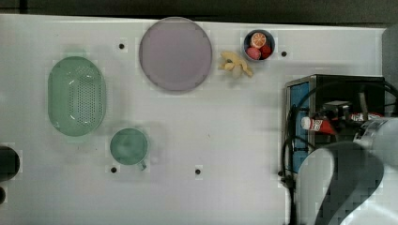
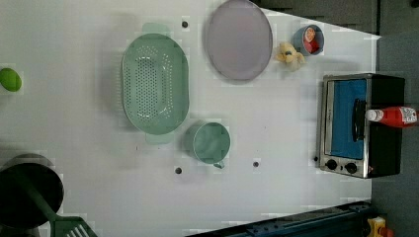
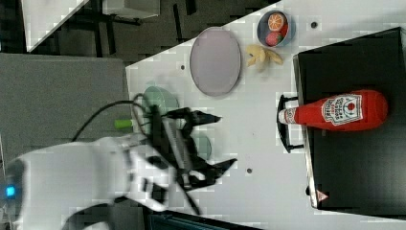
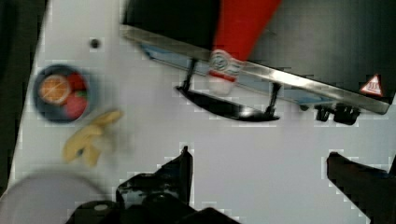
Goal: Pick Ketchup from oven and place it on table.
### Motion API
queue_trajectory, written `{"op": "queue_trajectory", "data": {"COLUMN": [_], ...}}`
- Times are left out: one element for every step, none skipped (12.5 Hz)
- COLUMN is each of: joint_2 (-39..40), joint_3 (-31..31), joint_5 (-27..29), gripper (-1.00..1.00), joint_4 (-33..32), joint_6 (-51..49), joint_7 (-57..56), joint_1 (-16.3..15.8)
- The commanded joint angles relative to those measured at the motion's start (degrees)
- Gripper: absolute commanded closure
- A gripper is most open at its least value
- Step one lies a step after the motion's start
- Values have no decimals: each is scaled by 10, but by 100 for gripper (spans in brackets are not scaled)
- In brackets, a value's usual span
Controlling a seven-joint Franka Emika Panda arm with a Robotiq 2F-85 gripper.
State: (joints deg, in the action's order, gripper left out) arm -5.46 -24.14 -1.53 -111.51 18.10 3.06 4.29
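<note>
Your ketchup [image 3: 335,111] lay on its side atop the oven [image 3: 356,167], cap over the door handle. Your gripper [image 3: 218,141] hung above the worktop [image 3: 258,143], jaws wide open and empty.

claw [image 3: 221,141] spread wide, empty
</note>
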Motion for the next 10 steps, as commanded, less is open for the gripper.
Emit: {"op": "queue_trajectory", "data": {"joint_2": [37,57,78,99,121,141,160,178,194,210], "joint_3": [-36,-48,-58,-69,-79,-88,-96,-103,-108,-110], "joint_5": [-1,-1,0,1,4,11,23,39,58,77], "gripper": [-100,-100,-100,-100,-100,-100,-100,-100,-100,-100], "joint_4": [28,38,49,61,74,86,94,99,99,99], "joint_6": [53,58,58,59,61,68,78,96,116,131], "joint_7": [3,3,3,3,3,3,3,3,3,3], "joint_1": [0,0,1,2,3,5,8,12,16,21]}}
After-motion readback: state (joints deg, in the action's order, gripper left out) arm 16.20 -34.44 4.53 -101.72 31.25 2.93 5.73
